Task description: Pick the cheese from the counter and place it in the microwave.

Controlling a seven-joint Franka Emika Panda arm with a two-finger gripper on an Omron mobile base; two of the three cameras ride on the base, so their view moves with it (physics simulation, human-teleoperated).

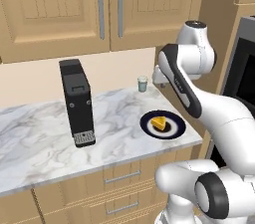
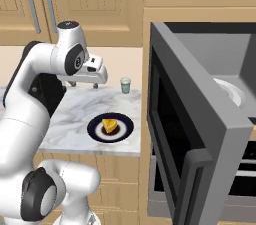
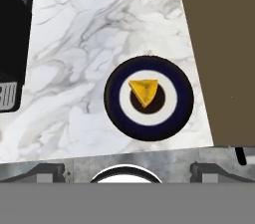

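Cheese (image 3: 144,90) on plate (image 3: 115,111) near tabletop's (image 1: 45,133) right front corner.
Fingers (image 2: 84,85) released, hovering above; microwave (image 2: 210,119) door open.

1. My left base view sits behind the arm on its left, looking forward and down across the counter (image 1: 45,133), with the black box appliance (image 1: 77,101) nearer than the plate (image 1: 175,129).
2. My right base view sits behind on the right, facing the same counter corner and the open microwave (image 2: 210,119) at right.
3. My hand view looks almost straight down from above the plate, close in, with the cheese (image 3: 144,90) near centre.
4. All three share the plate, the cheese and the small cup (image 1: 143,83) at the far edge.
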